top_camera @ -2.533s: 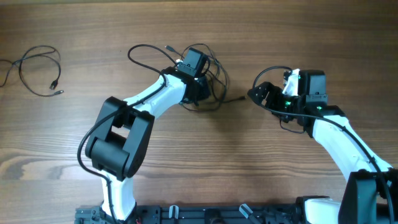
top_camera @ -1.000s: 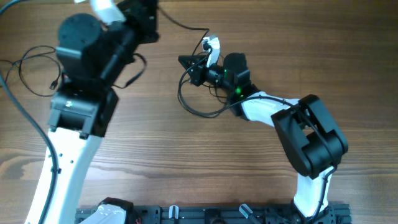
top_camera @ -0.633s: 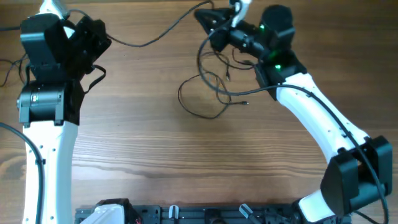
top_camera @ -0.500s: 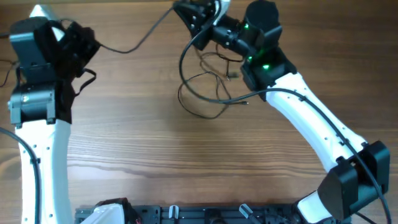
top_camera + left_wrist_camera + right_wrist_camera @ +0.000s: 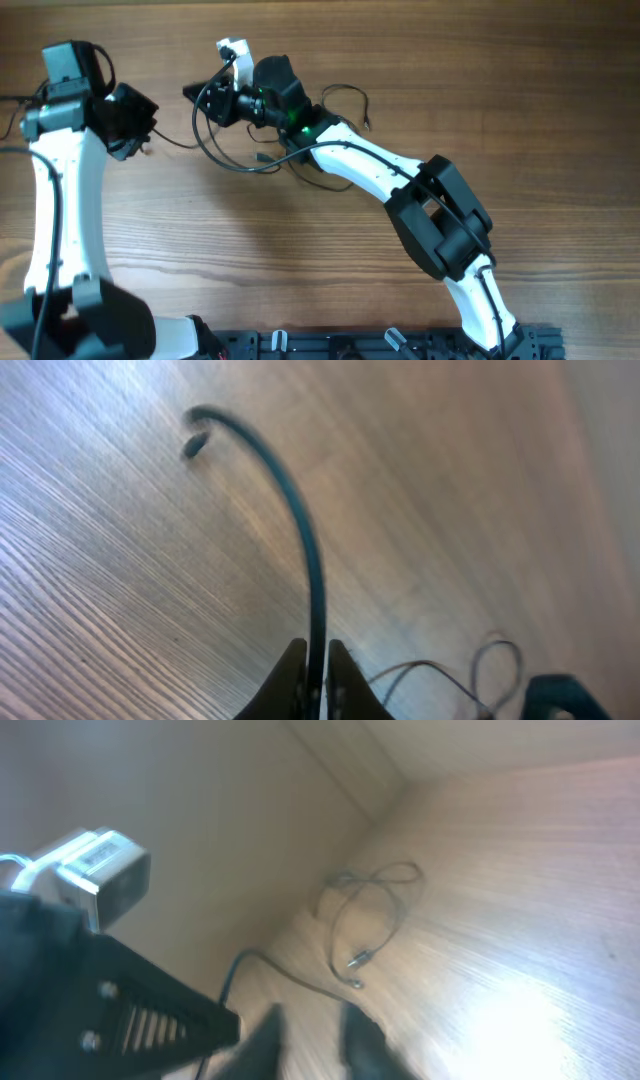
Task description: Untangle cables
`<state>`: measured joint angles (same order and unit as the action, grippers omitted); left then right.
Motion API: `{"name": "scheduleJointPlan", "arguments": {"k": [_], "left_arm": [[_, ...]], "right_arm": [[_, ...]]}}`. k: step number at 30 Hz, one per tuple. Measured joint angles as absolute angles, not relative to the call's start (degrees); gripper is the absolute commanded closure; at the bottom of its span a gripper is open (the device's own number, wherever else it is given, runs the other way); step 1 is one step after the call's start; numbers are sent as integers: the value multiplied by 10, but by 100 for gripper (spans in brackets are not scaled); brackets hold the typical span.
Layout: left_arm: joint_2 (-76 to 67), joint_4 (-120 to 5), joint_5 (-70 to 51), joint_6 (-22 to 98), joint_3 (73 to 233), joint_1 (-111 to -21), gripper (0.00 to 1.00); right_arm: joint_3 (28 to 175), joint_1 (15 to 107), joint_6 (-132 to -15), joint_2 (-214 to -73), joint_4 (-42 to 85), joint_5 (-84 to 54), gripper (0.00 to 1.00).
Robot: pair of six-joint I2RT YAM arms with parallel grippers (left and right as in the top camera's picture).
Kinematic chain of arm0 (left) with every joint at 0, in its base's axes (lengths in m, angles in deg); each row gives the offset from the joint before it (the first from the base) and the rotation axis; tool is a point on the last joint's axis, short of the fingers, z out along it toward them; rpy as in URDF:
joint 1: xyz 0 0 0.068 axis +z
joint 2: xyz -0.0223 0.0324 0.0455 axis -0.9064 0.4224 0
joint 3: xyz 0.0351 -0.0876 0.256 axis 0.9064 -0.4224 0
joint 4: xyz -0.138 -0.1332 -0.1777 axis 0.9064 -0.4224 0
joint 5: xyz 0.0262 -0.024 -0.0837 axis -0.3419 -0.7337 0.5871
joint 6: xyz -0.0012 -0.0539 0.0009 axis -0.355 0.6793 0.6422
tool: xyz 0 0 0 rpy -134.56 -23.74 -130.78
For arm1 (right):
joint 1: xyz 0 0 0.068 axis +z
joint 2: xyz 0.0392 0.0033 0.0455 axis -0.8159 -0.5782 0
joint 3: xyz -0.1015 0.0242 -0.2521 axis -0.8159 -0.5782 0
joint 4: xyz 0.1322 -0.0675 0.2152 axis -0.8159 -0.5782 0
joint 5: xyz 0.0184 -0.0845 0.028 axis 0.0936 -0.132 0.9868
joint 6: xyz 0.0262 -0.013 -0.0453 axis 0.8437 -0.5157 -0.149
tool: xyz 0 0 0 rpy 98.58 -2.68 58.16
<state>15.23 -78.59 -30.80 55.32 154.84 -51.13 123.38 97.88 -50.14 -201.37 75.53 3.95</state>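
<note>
In the overhead view the cables (image 5: pixel 232 158) lie as thin black loops on the wood, between the two arms and under the right arm. More strands reach right to a plug (image 5: pixel 368 125). My left gripper (image 5: pixel 143 128) is at the left; its wrist view shows the jaws shut (image 5: pixel 316 672) on one cable (image 5: pixel 305 530) that arcs up to a small plug (image 5: pixel 195 446). My right gripper (image 5: pixel 192 93) points left toward it, a little apart. The right wrist view is blurred, but its fingers (image 5: pixel 268 1038) stand apart with nothing between them.
Another loose cable loop (image 5: pixel 368 892) with plugs lies on the table beyond the right gripper. The left arm's black body (image 5: pixel 110 995) fills the left of that view. A cable end (image 5: pixel 8 98) shows at the far left edge. The arm bases sit along the front edge.
The right arm has swung from the top centre down and left, and its jaws have parted, letting go of the cable stretched between the arms. The left arm has risen from the table.
</note>
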Motion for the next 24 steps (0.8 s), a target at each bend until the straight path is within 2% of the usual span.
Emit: {"name": "scheduleJointPlan", "arguments": {"k": [1,2,4,6,7,10,12,18,24], "left_arm": [[172,-786,-305,553,1548,-511,67],[194,-785,-298,551,1548,-511,68],[204,-783,-291,551,1548,-511,75],[204,-772,-286,551,1548,-511,75],[204,-765,-286,560,1548,-511,65],[204,-733,-259,589,1548,-511,48],[204,-715,-237,602,1548,-513,42],[204,-710,-213,611,1548,-539,36],[204,-710,-214,611,1548,-541,30]], "right_arm": [[1239,975,-517,-2014,705,39,0],[1244,968,-528,-2014,666,39,0],[1253,948,-529,-2011,552,41,0],[1255,905,-529,-2008,441,39,0],[1256,875,-529,-2007,388,37,0],[1257,812,-560,-1997,247,31,0],[1257,797,-593,-1991,163,14,0],[1279,837,-729,-1964,5,-55,0],[1386,937,-885,-1938,-10,-115,0]]}}
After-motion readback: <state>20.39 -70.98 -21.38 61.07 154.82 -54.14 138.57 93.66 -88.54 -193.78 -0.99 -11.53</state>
